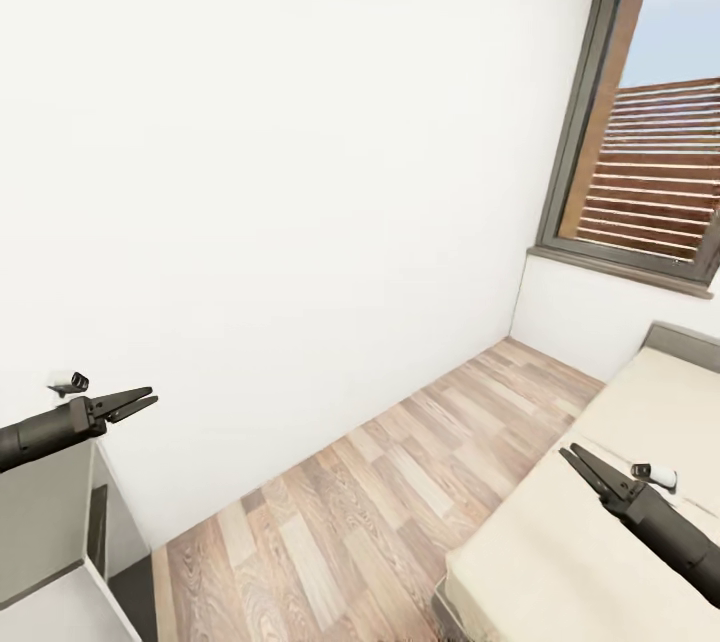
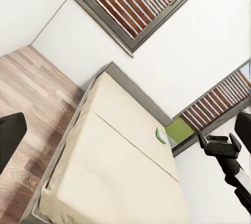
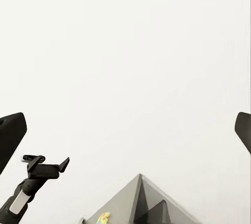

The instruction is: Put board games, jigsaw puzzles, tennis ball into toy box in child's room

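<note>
Both arms hover with fingers parted, the right gripper over the bed

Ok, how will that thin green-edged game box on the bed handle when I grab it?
The game box looks thin and flat, so probably stiff and light. It lies flat on the soft-looking mattress, so pinching an edge may be awkward; pushed, it should slide, not roll.
</note>
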